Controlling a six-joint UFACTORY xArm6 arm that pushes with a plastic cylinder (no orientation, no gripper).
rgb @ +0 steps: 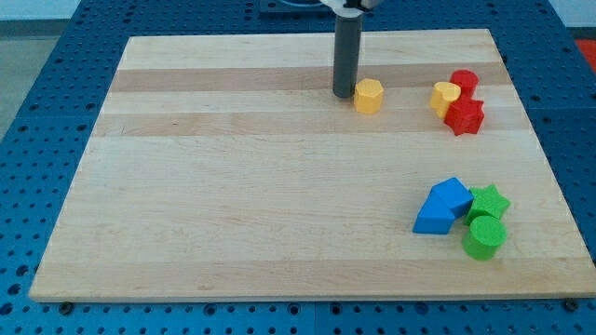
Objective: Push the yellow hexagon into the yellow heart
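Observation:
The yellow hexagon lies on the wooden board near the view's top, right of centre. My tip stands just to its left, touching or almost touching its left side. The yellow heart lies further to the view's right, with a gap of bare board between it and the hexagon. The heart touches a red cylinder above and right of it and a red star below and right of it.
A blue cube and a blue triangle sit together at the lower right, next to a green star and a green cylinder. The board's right edge runs close to these blocks.

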